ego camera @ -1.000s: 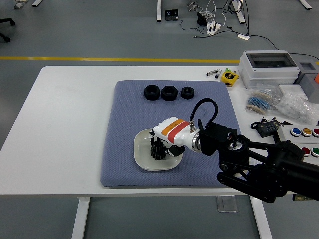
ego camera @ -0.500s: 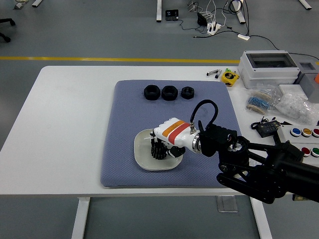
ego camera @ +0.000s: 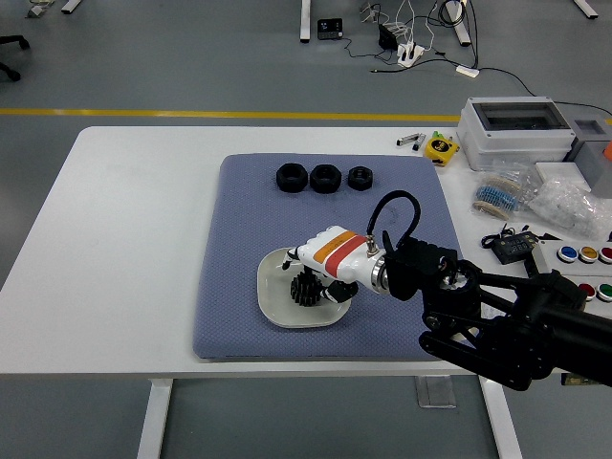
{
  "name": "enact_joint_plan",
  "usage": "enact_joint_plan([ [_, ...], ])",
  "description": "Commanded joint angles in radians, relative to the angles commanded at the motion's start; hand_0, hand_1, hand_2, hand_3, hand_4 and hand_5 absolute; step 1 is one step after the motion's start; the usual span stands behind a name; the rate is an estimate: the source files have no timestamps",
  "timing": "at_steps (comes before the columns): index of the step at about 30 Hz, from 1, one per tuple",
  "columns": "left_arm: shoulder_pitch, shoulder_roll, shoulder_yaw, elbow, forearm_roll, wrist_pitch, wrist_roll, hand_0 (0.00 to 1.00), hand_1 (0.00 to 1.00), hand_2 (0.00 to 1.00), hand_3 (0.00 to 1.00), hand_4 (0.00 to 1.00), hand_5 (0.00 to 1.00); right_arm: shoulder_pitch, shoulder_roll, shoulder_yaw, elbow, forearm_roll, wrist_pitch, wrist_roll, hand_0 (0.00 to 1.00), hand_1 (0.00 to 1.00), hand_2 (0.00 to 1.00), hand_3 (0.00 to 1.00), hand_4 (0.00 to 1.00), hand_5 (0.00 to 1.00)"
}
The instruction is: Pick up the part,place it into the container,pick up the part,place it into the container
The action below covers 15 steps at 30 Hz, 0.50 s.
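Grey workshop floor with a yellow line runs behind the white surface (ego camera: 134, 239), which carries a blue mat (ego camera: 239, 258) in its middle, probably there to cushion parts and stop them rolling.

Head view, the only one: the right robot hand (ego camera: 316, 277) reaches in from the lower right and hangs over the white dish (ego camera: 273, 296) at the near part of the mat. Its fingers (ego camera: 306, 287) point down into the dish, around a black toothed part (ego camera: 306, 290) that sits at or just above the dish floor. Whether the fingers are clamped on the part or have let it go, I cannot tell; the palm hides the contact. The hand's low, wrist-high pose suits setting the part down gently, not dropping it.

Three more black parts (ego camera: 324, 177) wait in a row at the far edge of the mat, well apart from the dish, spaced so each can be taken singly. Clutter of boxes and cables lies far right, off the mat. No left arm shows.
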State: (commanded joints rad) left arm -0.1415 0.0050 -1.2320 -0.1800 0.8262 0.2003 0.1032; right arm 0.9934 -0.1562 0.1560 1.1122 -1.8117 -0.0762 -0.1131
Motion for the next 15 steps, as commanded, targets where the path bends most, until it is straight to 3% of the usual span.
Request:
enact_joint_plan([
  [15, -0.001, 0.001, 0.002, 0.0, -0.001, -0.001, 0.0, 0.71, 0.617, 0.633, 0.56, 0.61, 0.681, -0.002, -0.004, 0.001, 0.005, -0.005, -0.005, 0.003, 0.316, 0.386, 0.493, 0.814, 0.695, 0.002],
])
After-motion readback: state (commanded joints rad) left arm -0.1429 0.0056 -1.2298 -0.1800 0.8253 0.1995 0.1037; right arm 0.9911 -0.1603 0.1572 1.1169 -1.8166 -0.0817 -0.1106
